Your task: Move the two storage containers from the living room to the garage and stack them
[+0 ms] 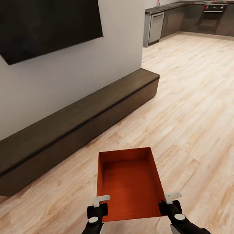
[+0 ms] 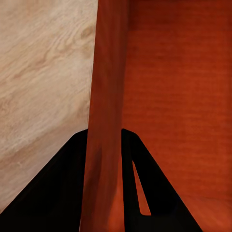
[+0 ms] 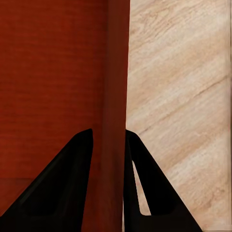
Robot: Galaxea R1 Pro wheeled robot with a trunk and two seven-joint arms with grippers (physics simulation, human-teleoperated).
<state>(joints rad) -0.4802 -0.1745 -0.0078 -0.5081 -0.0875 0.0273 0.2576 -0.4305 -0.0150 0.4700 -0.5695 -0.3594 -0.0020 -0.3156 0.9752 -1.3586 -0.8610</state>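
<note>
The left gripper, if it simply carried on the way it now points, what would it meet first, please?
The left gripper is already clamped on the side wall of the orange container, so it would slide along that wall. Beyond the container, the low dark bench seems to lie ahead, though depth is hard to judge.

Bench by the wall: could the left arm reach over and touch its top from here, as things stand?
Probably not. The left gripper is shut on the storage container's side wall, as is the right gripper, so it isn't free. The bench also sits well ahead across bare wood floor.
</note>
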